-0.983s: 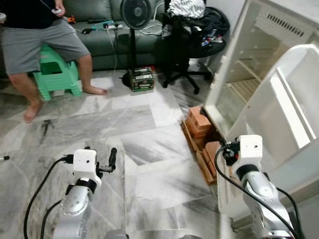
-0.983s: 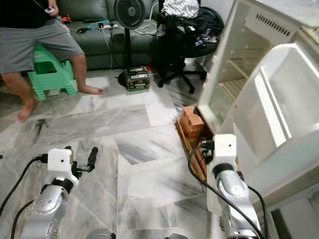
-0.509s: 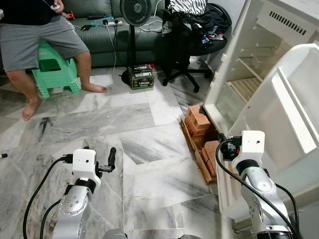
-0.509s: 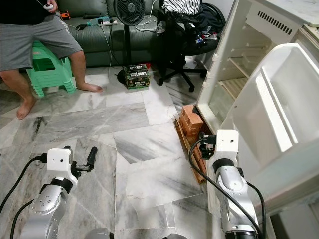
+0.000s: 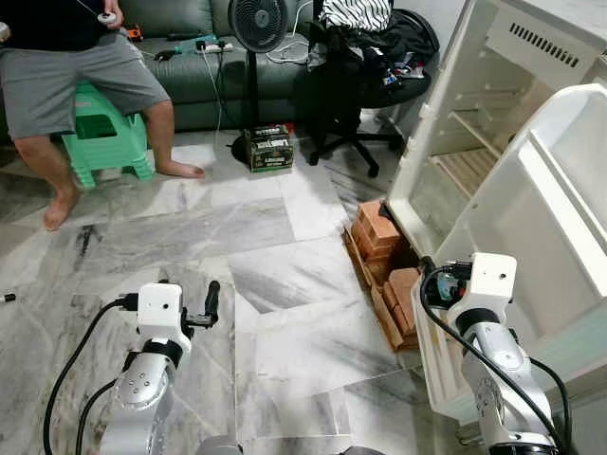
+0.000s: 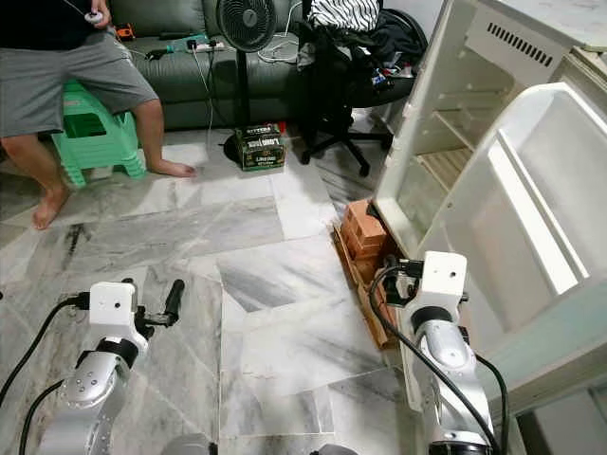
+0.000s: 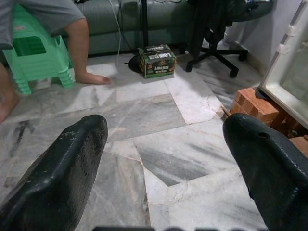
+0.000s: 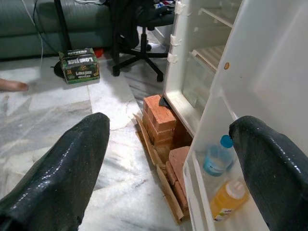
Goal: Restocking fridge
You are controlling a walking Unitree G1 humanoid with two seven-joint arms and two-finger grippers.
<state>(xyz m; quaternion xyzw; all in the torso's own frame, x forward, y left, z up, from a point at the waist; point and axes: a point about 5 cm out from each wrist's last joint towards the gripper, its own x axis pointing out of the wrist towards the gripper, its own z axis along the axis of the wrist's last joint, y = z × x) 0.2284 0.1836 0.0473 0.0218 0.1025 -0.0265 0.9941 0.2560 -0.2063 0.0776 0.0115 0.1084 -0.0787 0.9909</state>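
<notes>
A: Right wrist view has the right gripper spread wide, empty, beside the fridge door; bottles sit in its lowest shelf

B: yep, left gripper also splayed, over marble floor

Fridge right, door open toward robot; bricks at its base; bottles in door shelf; fan, sofa behind.
</notes>
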